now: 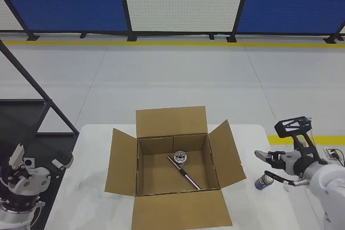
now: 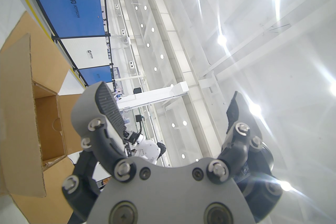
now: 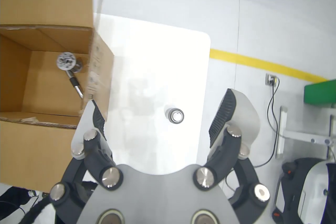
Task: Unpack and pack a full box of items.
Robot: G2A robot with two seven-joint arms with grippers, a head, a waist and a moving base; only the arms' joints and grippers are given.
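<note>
Standing open, the box holds a round metal part and a rod; a small can stands upright just beside the box. From the left wrist, the left gripper is spread wide and empty, off to the box's side. From the right wrist, the right gripper hangs above the can, jaws wide, gripping nothing.

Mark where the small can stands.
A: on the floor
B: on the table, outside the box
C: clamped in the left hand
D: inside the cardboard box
B: the small can stands upright on the white table, apart from the cardboard box, near the open right hand.
</note>
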